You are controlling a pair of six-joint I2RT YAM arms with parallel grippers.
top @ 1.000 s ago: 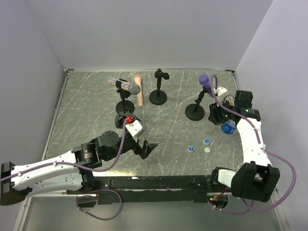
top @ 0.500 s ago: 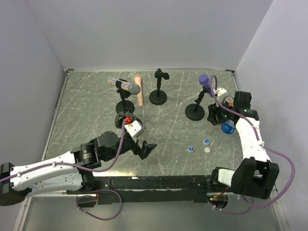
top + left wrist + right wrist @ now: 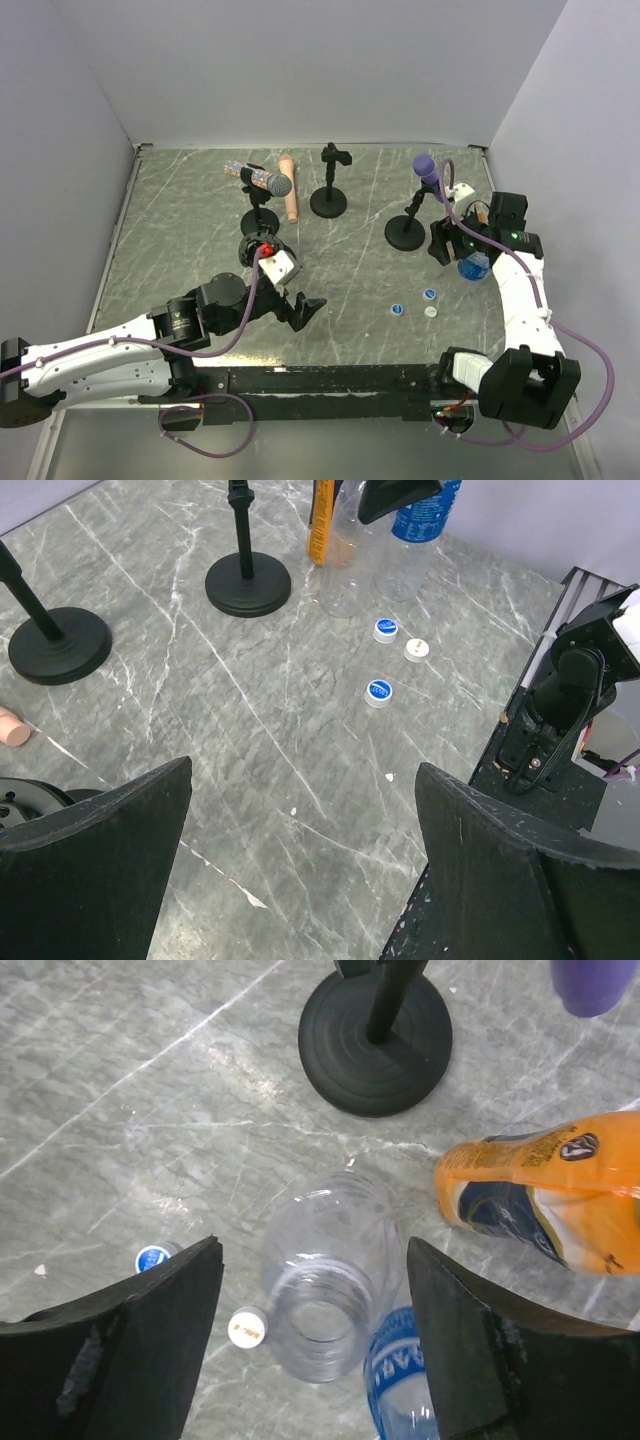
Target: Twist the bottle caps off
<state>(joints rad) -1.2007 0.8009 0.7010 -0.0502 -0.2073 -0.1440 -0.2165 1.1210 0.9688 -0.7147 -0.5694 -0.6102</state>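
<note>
The bottle caps [image 3: 429, 294] lie loose on the table [image 3: 200, 220].
We find them lower right of centre in the top view. Our left gripper [image 3: 300, 860] and right gripper [image 3: 305, 1340] both have fingers spread, grasping nothing; the right hangs over the uncapped clear bottle [image 3: 330, 1240].

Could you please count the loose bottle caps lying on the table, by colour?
Blue bottle caps: 2
Whitish bottle cap: 1
Total: 3
</note>
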